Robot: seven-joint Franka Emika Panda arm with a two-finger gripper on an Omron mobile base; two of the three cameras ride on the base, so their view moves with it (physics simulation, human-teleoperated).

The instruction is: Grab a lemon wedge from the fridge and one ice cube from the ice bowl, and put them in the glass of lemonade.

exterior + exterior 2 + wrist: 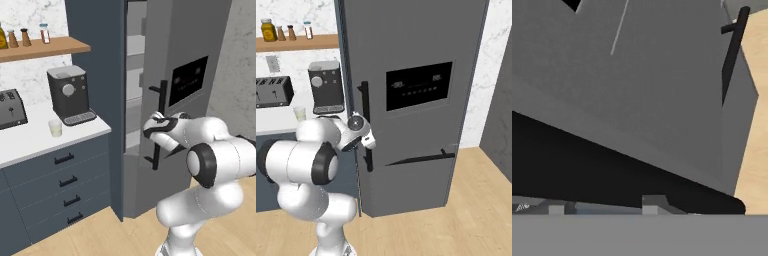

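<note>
The tall grey fridge (192, 45) (416, 40) has its upper door swung partly open, and grey inner shelves (134, 75) show in the gap. My gripper (158, 131) (367, 142) is shut on the door's long black bar handle (162, 100) (364, 102), which crosses the hand view as a broad black band (587, 165). The glass of lemonade (55, 128) (300, 113) stands on the white counter in front of the coffee machine, far left of the gripper. The lemon wedge is hidden and the ice bowl is out of view.
A coffee machine (69, 94) and a toaster (10, 107) stand on the counter over dark blue-grey drawers (65, 180). A wooden shelf (45, 49) holds jars and shakers. Wooden floor (456, 220) lies before the fridge. A second black handle (734, 45) crosses the lower door.
</note>
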